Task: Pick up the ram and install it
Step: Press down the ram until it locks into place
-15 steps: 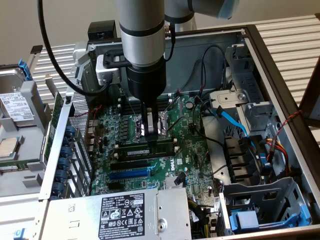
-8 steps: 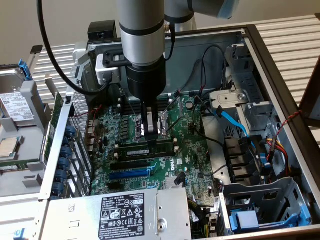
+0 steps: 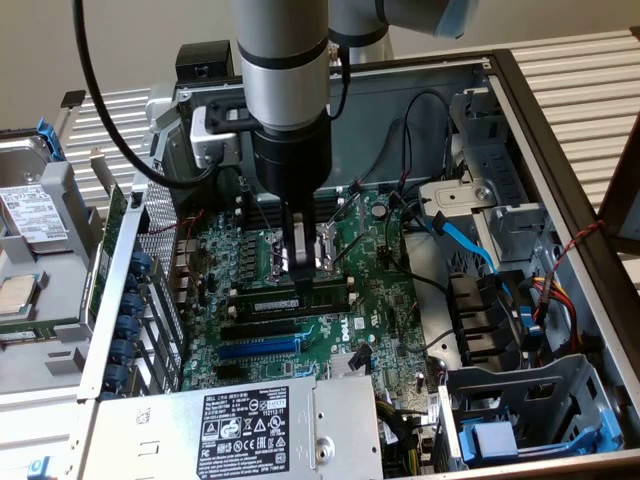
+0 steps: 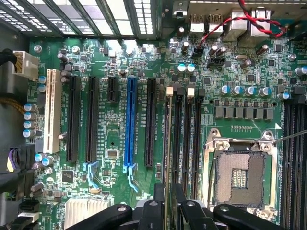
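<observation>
Exterior view, frame centre: the gripper [image 3: 300, 278] is down over the motherboard [image 3: 380, 310], its fingers clamped on the ram [image 3: 300, 301]. The stick lies lengthwise over the black memory slots [image 4: 184, 139], just below the CPU socket [image 3: 325, 248]. Pick-up is done; seating looks unfinished and the latches are unreadable. The blue slot [image 3: 258, 348] sits lower in frame, apart. The blue cable [image 3: 465, 243] at right-centre and the case walls are well clear.

Motherboard [image 4: 240, 62] glossy laminate; blue slot [image 4: 129, 124] smooth plastic; case [image 3: 395, 100] dull metal; ram [image 3: 265, 304] matt.
</observation>
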`<state>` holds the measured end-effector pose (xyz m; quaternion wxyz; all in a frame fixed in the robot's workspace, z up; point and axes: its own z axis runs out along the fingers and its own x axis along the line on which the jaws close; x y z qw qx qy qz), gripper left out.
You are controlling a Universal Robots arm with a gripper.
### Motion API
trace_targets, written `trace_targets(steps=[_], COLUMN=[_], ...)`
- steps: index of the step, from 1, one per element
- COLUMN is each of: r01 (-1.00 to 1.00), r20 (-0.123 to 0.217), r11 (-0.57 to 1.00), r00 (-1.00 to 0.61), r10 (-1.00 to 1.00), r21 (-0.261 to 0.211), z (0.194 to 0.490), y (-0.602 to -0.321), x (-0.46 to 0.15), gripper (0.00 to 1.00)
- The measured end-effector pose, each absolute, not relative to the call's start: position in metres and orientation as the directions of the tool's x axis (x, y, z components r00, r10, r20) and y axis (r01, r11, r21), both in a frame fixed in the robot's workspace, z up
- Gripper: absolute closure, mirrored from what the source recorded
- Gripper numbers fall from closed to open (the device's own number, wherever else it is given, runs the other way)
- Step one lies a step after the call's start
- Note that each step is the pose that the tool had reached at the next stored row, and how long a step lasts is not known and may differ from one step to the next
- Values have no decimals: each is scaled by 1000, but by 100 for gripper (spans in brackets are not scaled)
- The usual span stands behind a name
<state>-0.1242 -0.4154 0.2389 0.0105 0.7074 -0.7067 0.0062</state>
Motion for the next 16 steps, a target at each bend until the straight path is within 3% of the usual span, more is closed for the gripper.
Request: trace_targets(steps=[11, 16], r01=[-1000, -1000], r20=[24, 24], r11=[-1, -1], r00=[1, 1], r10=[-1000, -1000], r21=[4, 4], z=[245, 246], y=[-415, -416], x=[-131, -132], gripper=[78, 89])
